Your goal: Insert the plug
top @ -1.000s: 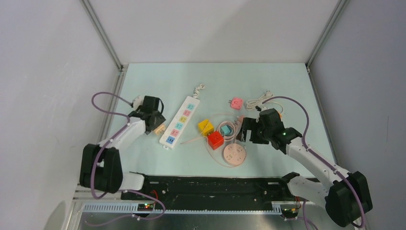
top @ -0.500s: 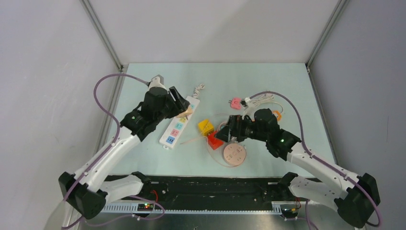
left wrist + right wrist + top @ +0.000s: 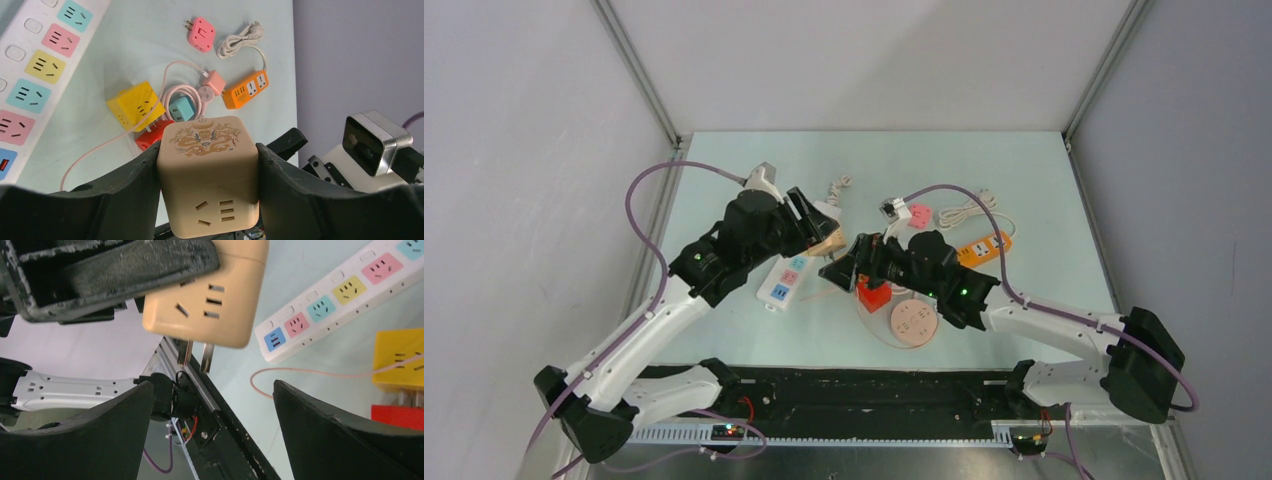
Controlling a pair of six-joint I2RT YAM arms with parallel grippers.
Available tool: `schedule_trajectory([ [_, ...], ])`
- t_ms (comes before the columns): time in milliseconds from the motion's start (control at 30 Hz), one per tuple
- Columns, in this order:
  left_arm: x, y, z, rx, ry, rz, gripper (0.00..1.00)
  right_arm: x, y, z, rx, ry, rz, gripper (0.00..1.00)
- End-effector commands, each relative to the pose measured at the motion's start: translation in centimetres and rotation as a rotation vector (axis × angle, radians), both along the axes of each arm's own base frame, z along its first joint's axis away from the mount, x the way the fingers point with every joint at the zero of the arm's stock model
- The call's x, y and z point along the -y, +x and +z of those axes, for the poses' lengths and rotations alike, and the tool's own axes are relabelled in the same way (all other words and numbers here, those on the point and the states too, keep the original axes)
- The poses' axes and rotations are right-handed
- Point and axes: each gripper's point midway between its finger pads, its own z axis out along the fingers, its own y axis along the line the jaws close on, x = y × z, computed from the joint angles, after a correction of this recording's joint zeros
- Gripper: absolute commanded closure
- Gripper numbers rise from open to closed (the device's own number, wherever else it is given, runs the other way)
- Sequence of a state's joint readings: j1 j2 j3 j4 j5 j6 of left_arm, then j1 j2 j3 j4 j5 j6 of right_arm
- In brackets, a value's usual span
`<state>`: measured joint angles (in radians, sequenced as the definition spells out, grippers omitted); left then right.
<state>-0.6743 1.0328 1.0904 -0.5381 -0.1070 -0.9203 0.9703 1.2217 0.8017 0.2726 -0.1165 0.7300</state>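
My left gripper (image 3: 820,237) is shut on a beige cube socket-plug (image 3: 207,165) with a dragon print, and holds it in the air above the white power strip (image 3: 781,282). Its two metal prongs (image 3: 196,354) point down in the right wrist view, where the cube (image 3: 210,295) fills the top. The strip with its coloured sockets lies at the left in the left wrist view (image 3: 35,75) and at the upper right in the right wrist view (image 3: 340,295). My right gripper (image 3: 842,264) is open and empty, just right of and below the cube, its jaws wide apart (image 3: 212,405).
Right of the strip lie a yellow cube (image 3: 134,104), a red cube (image 3: 874,294), a teal charger (image 3: 181,107) with a pink cable, and a round pink socket (image 3: 913,322). Farther back are a pink adapter (image 3: 918,214), an orange strip (image 3: 982,246) and a white cord (image 3: 969,210).
My left arm has carried the beige cube from left of the strip up and rightward over it. My right arm has swung left toward the cube with its gripper open.
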Motion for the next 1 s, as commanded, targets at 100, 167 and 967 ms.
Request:
schedule_trajectory([
  [100,0.6,-1.7,4.3,0.072,-0.113,-0.066,0.59,-1.5,2.7,5.3,0.122,0.12,-0.123,0.05],
  [167,0.8,-1.9,4.1,0.064,-0.118,-0.079,0.58,-1.7,3.1,5.4,0.134,0.127,-0.14,0.05],
  [967,-0.7,-2.1,5.2,0.104,-0.108,-0.031,0.31,-3.1,3.6,7.2,0.269,0.186,-0.202,0.6],
])
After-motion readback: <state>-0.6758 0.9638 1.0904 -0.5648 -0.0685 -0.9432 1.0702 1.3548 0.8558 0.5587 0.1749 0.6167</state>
